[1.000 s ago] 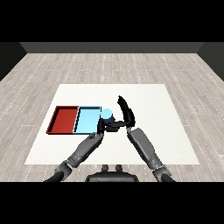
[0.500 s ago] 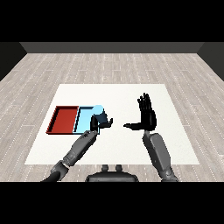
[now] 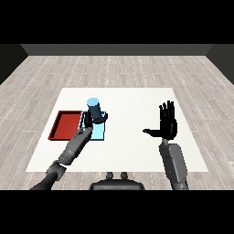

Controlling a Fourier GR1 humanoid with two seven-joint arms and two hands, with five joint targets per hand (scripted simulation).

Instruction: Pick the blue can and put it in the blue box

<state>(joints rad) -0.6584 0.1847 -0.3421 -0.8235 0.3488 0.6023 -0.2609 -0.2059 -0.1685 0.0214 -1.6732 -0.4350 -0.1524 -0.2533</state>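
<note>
Blue can [image 3: 94, 109]: dark cylinder with a light blue top, tilted slightly, top leaning up and left. Held in the curled fingers of the left hand [image 3: 90, 118], rising above it. Well apart from the right hand [image 3: 167, 124], far off to that hand's left. Blue box [image 3: 99, 133]: shallow light blue tray, flat on the table, directly beneath the left hand and partly hidden by it. Contact between can and tray not discernible.
</note>
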